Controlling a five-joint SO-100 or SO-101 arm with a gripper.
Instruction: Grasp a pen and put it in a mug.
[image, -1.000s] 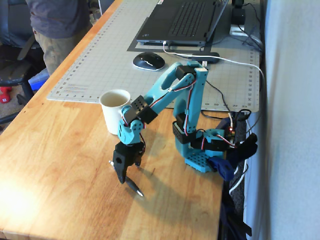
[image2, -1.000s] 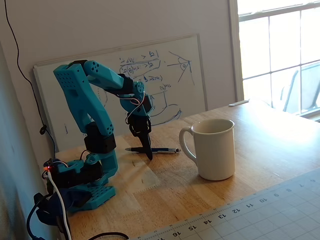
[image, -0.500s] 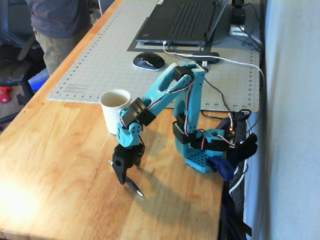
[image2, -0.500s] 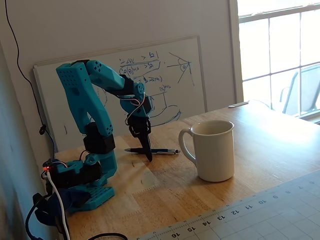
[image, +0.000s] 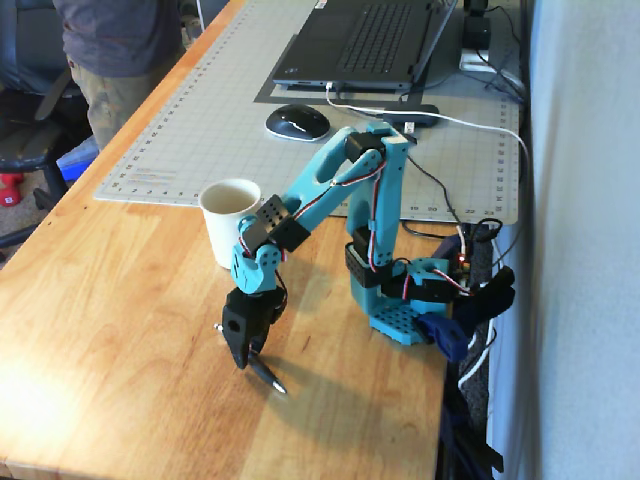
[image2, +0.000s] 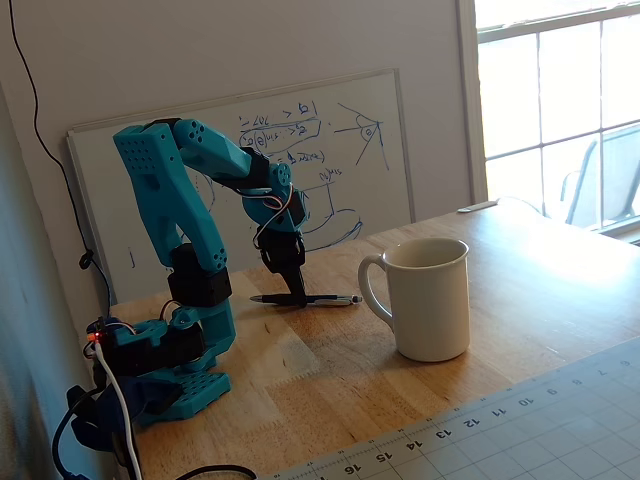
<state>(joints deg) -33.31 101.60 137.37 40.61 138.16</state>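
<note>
Nearest one fixed camera: cutting mat (image2: 520, 425) with ruler marks, then mug (image2: 428, 298), upright, handle turned toward arm (image2: 185, 215). Beyond it, pen (image2: 305, 299) flat on wooden table (image2: 560, 270), well apart from mug. Gripper (image2: 298, 294) down over pen's middle, fingers astride it and still closing. Whiteboard (image2: 330, 160) against wall behind, window at right. Bare wood open between pen and mug.

From other fixed camera: gripper (image: 243, 360) near table's front edge, pen (image: 265, 377) poking out on both sides, mug (image: 231, 222) just behind. Mouse (image: 297, 122), laptop (image: 365, 45), standing person (image: 115, 60) seen only here.
</note>
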